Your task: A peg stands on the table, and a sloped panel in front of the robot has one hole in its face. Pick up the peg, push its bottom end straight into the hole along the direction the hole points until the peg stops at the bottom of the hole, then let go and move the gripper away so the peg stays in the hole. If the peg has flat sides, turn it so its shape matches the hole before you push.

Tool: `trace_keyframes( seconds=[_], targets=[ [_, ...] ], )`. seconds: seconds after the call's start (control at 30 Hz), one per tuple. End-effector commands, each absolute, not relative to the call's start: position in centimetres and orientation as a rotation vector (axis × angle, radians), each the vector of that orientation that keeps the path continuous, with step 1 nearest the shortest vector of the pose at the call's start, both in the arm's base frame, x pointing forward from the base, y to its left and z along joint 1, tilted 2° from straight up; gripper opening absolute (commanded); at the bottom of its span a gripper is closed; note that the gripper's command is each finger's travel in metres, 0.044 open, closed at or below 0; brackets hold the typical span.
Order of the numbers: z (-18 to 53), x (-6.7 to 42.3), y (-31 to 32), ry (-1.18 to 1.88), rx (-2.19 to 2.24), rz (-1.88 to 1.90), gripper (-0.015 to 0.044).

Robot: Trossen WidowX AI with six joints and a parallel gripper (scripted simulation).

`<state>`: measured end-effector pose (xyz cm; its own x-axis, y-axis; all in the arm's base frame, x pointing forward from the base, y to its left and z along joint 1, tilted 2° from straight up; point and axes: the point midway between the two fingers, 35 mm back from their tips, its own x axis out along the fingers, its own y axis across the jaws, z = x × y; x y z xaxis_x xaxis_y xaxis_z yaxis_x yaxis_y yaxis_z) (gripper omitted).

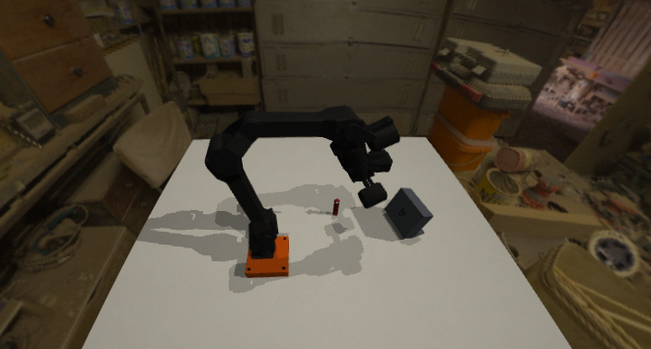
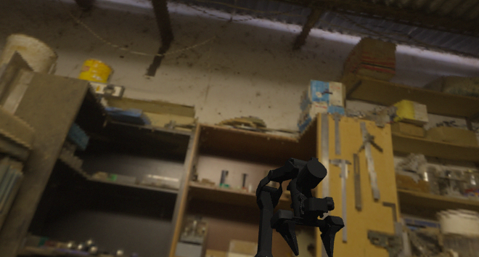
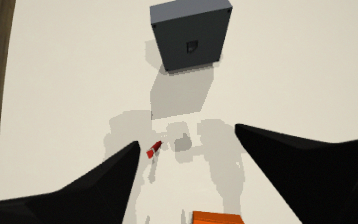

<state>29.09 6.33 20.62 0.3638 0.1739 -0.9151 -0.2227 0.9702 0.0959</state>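
Above the table (image 1: 345, 298), the wide-open, empty claw (image 3: 185, 150) hangs over the upright red peg (image 1: 335, 206).

A small red peg (image 1: 336, 206) is standing out against the plain white surface (image 1: 375, 298), which is carrying soft grey shadows. The panel (image 1: 408, 213) is showing a dark slate blue-grey, with a darker hole (image 3: 192, 47) in its face. The arm (image 1: 242, 179) is appearing matte black all over, and its fingers are showing the same black. The base plate (image 1: 282, 267) is glowing bright orange, dotted with small dark marks at its corners.
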Motion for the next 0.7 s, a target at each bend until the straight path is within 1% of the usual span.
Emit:
trace_keyframes(
  seconds=[0.0, 0.67],
  targets=[
    [18.9, 28.6, 7.4, 1.234, -0.072, 0.271, 0.044],
    [13.1, 25.3, 12.9, 1.453, -0.26, 0.374, 0.044]
  ],
)
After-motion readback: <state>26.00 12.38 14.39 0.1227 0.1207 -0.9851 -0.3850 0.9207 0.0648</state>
